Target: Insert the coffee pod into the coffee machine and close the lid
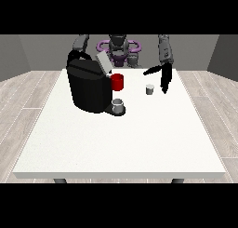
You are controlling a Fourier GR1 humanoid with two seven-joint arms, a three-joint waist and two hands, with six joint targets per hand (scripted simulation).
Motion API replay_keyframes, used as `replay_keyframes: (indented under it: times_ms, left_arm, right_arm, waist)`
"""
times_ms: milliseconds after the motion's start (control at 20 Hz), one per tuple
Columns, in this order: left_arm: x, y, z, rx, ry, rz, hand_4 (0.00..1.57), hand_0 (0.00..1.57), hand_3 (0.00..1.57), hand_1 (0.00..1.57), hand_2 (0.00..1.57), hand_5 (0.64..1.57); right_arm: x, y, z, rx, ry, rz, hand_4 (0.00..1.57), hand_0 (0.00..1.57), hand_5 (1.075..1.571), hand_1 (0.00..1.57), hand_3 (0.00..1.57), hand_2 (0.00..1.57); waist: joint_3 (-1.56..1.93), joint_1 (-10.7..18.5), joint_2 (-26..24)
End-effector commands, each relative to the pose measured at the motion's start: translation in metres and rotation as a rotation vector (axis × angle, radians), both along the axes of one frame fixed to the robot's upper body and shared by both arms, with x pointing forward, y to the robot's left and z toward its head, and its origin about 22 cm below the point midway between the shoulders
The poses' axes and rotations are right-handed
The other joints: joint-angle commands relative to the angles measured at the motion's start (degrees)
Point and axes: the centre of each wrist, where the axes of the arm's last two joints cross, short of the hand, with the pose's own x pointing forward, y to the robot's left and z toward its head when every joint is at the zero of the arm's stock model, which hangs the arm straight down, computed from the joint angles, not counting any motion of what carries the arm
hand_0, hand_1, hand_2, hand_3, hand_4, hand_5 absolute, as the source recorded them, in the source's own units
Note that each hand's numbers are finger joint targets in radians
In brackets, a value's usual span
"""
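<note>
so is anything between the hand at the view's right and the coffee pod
Nothing visible is. The hand at the view's right hangs just beside the coffee pod, with only bare table between them. The red pod holder and the coffee machine stand on the pod's far side from that hand.

Small grey coffee pod beside open-lidded coffee machine
</note>
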Motion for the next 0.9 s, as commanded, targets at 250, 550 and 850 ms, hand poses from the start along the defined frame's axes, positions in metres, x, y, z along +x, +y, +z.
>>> replay_keyframes:
  times_ms: [250,550,850]
  left_arm:
    - [0.004,-0.01,-0.03,0.113,0.077,-0.022,0.0,0.45,0.3,0.45,0.61,1.571]
    - [-0.008,0.01,-0.044,0.239,0.136,-0.035,0.0,0.7,0.49,0.7,0.78,1.571]
    - [0.01,-0.008,-0.037,0.338,0.142,-0.028,0.0,0.55,0.45,0.55,0.7,1.571]
  right_arm:
    - [0.013,-0.003,-0.001,-0.041,0.087,-0.016,0.41,0.0,1.571,0.0,0.0,0.0]
    - [0.012,-0.012,-0.001,-0.018,0.093,-0.011,0.39,0.0,1.571,0.0,0.0,0.0]
    - [0.01,-0.001,-0.012,-0.034,0.112,0.0,0.48,0.0,1.571,0.0,0.0,0.0]
  waist:
    - [-0.01,0.6,-1.67]
    - [-0.01,0.04,-2.11]
    - [0.0,-0.6,-2.63]
